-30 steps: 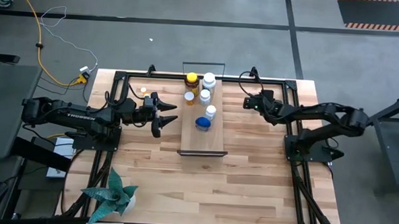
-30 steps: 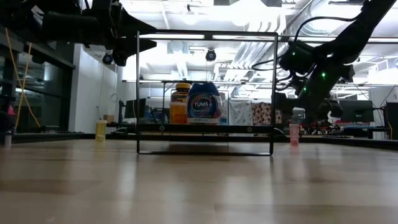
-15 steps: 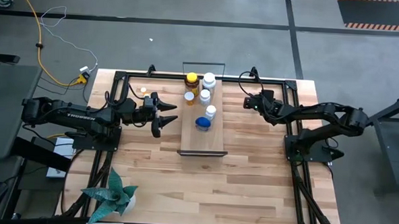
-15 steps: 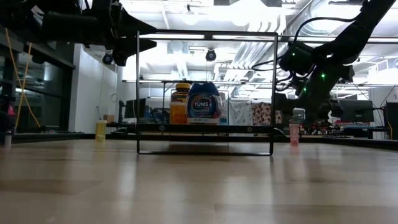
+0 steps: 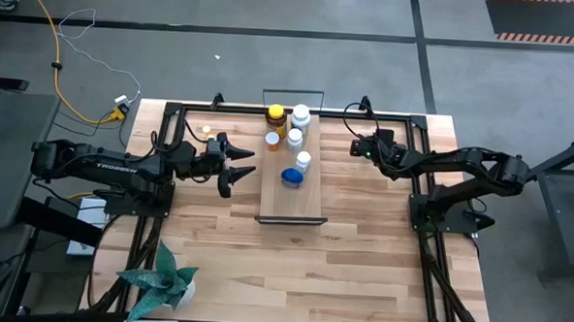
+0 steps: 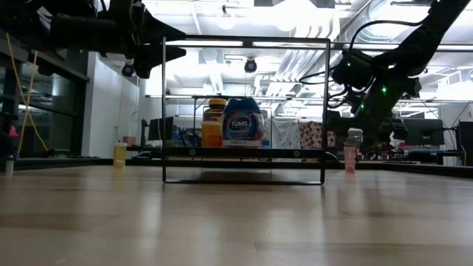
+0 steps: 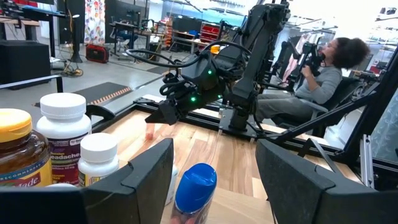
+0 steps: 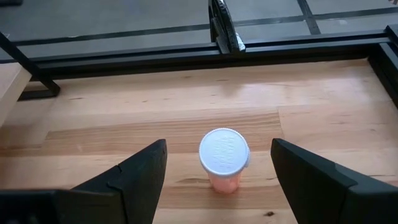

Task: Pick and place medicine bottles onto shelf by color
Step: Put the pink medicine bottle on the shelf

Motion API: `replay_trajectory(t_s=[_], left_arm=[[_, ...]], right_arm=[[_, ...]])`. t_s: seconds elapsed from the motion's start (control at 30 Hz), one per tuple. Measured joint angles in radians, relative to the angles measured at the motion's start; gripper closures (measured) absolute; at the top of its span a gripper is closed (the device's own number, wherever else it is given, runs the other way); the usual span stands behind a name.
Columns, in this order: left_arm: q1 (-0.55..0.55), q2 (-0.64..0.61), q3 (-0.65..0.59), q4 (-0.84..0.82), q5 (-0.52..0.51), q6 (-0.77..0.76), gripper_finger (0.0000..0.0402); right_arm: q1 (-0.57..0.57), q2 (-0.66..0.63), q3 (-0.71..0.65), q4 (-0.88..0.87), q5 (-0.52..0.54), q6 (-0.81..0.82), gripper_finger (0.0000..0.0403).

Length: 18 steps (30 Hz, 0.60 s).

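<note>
Fingers (image 8: 134, 180) of right gripper (image 8: 225, 186) spread wide, either side of upright white-capped orange bottle (image 8: 224, 160), cap up.

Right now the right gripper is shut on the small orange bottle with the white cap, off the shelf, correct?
Not quite. In the right wrist view the right gripper is open, its fingers apart on either side of the small orange bottle, which stands free on the table, off the shelf.

Overhead cam looks straight down at the whole table (image 5: 361, 242), both arms in frame. Low cam sits at tabletop height, looking level through the shelf (image 6: 244, 153) into the room. Left wrist cam faces across the shelf toward the other arm; right wrist cam tilts down close on bare tabletop. All share the shelf area.
</note>
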Motion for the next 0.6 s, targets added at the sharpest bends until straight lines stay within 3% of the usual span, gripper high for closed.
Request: replay_trajectory(t_s=[0.6], left_arm=[[0.0, 0.0, 0.0, 0.0, 0.0, 0.0, 0.0183]], right_arm=[[-0.032, 0.0, 0.0, -0.006, -0.063, -0.034, 0.0124]])
